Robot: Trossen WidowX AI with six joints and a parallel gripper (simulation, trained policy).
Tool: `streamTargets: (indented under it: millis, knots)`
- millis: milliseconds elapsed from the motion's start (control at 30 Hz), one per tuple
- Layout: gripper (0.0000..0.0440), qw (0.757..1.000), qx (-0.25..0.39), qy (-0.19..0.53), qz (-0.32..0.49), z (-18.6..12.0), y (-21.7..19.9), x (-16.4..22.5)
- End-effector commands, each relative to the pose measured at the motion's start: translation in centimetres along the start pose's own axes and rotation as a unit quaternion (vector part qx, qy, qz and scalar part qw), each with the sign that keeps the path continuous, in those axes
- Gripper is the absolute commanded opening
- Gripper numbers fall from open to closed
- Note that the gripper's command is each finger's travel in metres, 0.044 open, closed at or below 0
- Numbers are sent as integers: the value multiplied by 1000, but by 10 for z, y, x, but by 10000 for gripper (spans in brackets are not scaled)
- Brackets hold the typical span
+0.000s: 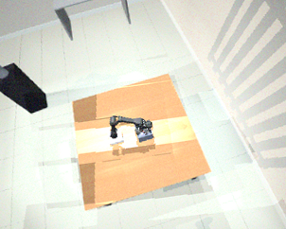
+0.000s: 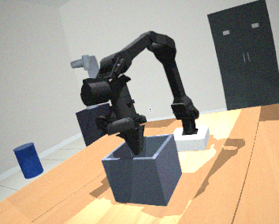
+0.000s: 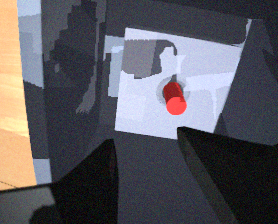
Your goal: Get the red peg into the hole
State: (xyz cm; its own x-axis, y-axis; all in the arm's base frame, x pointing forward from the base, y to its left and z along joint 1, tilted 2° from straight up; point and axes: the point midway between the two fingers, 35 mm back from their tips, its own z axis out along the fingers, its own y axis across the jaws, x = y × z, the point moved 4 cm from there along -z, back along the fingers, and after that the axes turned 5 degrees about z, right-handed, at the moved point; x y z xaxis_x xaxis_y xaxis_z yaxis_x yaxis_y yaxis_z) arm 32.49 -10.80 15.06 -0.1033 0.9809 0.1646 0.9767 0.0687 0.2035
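The red peg (image 3: 175,98) stands in the round hole of the white plate (image 3: 132,112) at the bottom of the box. A short length of it sticks up out of the hole, a little tilted in the wrist view. How deep it sits I cannot tell. The blue-grey box (image 2: 135,181) (image 1: 145,137) is open at the top, and its walls hide the peg in the exterior view. My gripper (image 3: 146,140) (image 2: 137,152) is open and empty. Its fingertips reach down inside the box, apart from each other, with the peg beyond them, not between them.
The box stands on the wooden table (image 2: 232,173) (image 1: 127,182). The arm's base sits on a white block (image 2: 193,142) beside the box. A blue cylinder (image 2: 28,161) stands on the floor away from the table. The box walls surround the fingers closely.
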Motion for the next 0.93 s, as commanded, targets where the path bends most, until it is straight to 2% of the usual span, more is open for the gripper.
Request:
streamTargets:
  millis: [0,600,900]
  knots:
    - [179,1000,-17,11,-3,-10,5,0]
    - [247,994,-94,52,-27,-53,24,-12]
    - [266,985,-154,45,-65,-96,36,-16]
